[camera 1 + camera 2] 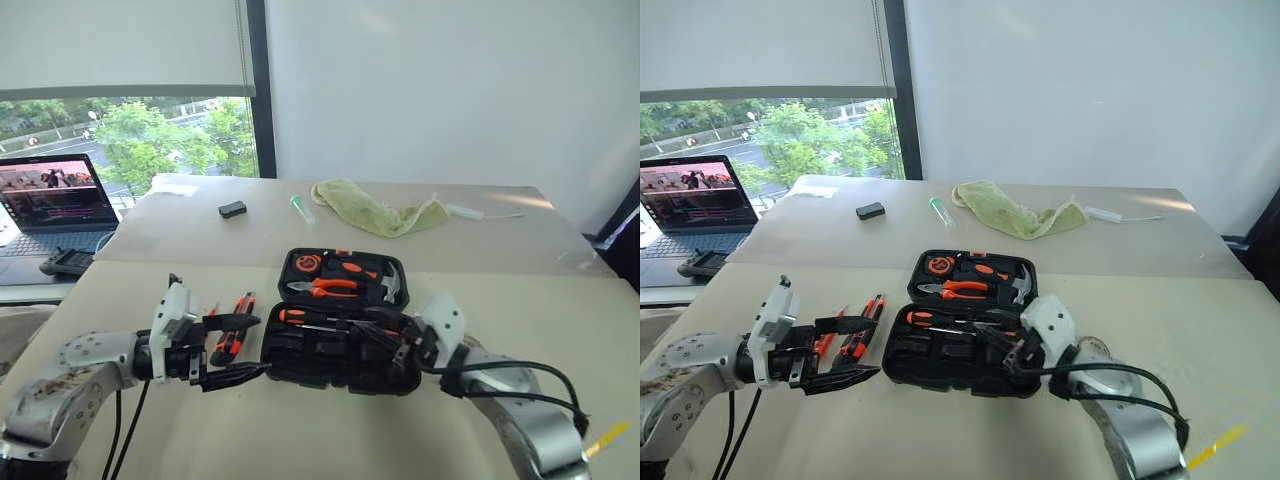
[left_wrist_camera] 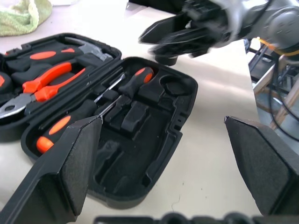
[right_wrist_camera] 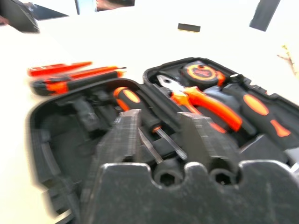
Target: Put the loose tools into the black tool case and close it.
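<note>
So the right gripper [image 1: 385, 335] hangs over the near half of the rounded black plastic tool case [image 1: 345, 325], and its two black fingers stand a little apart with nothing between them. One orange-and-black-handled screwdriver [image 2: 133, 81] lies in a slot of that half, right under the gripper, and a second one with an orange end [image 2: 53, 133] lies beside it. It looks like these two tools are already put away. The far half of the case holds the orange-handled pliers [image 1: 325, 287], a steel hammer [image 1: 390, 283] and a round orange-and-black thing I cannot name for sure.

The left gripper [image 1: 235, 348] hovers just beside the left edge of the case with its fingers wide apart and empty. Next to it, on the pale worktop [image 1: 300, 430], lie the tools still left out: an orange-and-black utility knife [image 1: 235, 325] and a slim all-orange tester screwdriver [image 1: 212, 312]. I cannot find the small tape roll.

So I think the job is about half done. The loose tools on the left must still go into the empty slots, and the lid is still open and must be shut.
</note>
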Tool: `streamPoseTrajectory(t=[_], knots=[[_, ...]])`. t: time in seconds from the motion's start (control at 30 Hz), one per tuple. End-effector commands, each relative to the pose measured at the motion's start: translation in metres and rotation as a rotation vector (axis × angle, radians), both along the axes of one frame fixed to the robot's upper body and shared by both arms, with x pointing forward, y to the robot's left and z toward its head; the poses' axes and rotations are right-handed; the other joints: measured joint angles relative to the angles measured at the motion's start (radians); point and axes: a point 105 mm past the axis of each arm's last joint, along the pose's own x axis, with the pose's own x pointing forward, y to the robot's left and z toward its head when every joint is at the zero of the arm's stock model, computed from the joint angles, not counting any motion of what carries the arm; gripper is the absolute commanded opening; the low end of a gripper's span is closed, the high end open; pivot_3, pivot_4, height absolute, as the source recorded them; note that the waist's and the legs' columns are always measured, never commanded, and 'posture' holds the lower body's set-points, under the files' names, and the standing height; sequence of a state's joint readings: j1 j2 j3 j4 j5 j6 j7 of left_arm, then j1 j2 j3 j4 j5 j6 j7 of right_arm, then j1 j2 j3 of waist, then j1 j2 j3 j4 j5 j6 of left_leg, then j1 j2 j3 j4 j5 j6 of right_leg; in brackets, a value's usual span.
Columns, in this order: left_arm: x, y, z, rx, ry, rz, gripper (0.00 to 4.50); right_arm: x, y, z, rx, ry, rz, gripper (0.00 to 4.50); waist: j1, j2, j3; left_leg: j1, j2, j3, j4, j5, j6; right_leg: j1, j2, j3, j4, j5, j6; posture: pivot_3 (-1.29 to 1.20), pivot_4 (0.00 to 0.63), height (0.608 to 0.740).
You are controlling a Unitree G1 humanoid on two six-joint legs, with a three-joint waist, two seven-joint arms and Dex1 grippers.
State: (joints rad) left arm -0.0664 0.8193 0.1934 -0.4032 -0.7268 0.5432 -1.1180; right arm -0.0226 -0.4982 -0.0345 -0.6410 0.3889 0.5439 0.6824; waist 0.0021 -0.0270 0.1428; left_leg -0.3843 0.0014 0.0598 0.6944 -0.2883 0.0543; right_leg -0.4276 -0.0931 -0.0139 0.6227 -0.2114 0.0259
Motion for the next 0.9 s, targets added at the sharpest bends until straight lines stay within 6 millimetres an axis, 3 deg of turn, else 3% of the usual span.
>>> streamPoseTrajectory(t=[0.03, 0.13, 0.27, 0.4, 0.53, 0.7, 0.9], knots=[[-0.004, -0.005, 0.003, -0.010, -0.004, 0.024, 4.50, -0.028, -0.019, 0.026, -0.011, -0.040, 0.056, 3.43, 0.005, 0.000, 0.000, 0.000, 0.000, 0.000, 0.000, 0.000, 0.000, 0.001, 0.000, 0.000, -0.001, 0.000, 0.000, 0.00, 0.150, 0.740], [-0.003, -0.005, 0.001, -0.022, 0.013, 0.063, 4.50, -0.042, -0.029, 0.034, -0.034, -0.032, 0.077, 4.44, 0.009, 0.000, 0.000, 0.002, 0.000, 0.000, 0.000, 0.000, 0.000, 0.002, 0.000, 0.000, -0.001, 0.000, 0.001, 0.00, 0.150, 0.740], [0.010, 0.003, 0.001, -0.043, 0.030, 0.206, 4.50, -0.057, -0.034, 0.044, -0.057, -0.049, 0.108, 4.48, 0.009, 0.000, 0.001, 0.002, 0.002, 0.000, 0.000, 0.000, 0.000, 0.003, 0.001, 0.001, -0.002, 0.000, 0.000, 0.00, 0.150, 0.740], [0.044, 0.036, -0.004, 0.041, 0.036, 0.570, 4.50, -0.065, -0.036, 0.051, -0.137, -0.154, 0.125, 4.48, 0.010, -0.001, 0.001, 0.003, 0.002, 0.000, 0.000, 0.000, 0.000, 0.004, 0.002, 0.001, -0.002, 0.000, 0.001, 0.00, 0.150, 0.740], [0.058, 0.065, -0.011, 0.175, 0.249, 0.769, 4.50, -0.068, -0.035, 0.051, -0.127, -0.145, 0.165, 4.48, 0.010, -0.004, 0.002, 0.002, 0.002, 0.000, 0.001, 0.000, 0.000, 0.004, 0.002, 0.000, -0.002, 0.000, 0.002, 0.00, 0.150, 0.740], [0.069, 0.079, -0.012, 0.313, 0.467, 0.906, 4.50, -0.065, -0.039, 0.047, -0.144, -0.150, 0.166, 4.48, 0.011, -0.008, 0.004, 0.003, 0.000, -0.002, 0.001, 0.001, -0.001, 0.004, 0.002, -0.001, 0.000, 0.000, 0.003, 0.00, 0.150, 0.740], [0.071, 0.090, -0.025, 0.539, 0.503, 0.997, 4.50, -0.070, -0.039, 0.044, -0.146, -0.146, 0.188, 4.48, 0.007, -0.009, 0.005, 0.003, -0.002, -0.002, 0.000, 0.001, -0.002, 0.003, 0.001, 0.001, 0.001, -0.001, 0.004, 0.00, 0.150, 0.740]])
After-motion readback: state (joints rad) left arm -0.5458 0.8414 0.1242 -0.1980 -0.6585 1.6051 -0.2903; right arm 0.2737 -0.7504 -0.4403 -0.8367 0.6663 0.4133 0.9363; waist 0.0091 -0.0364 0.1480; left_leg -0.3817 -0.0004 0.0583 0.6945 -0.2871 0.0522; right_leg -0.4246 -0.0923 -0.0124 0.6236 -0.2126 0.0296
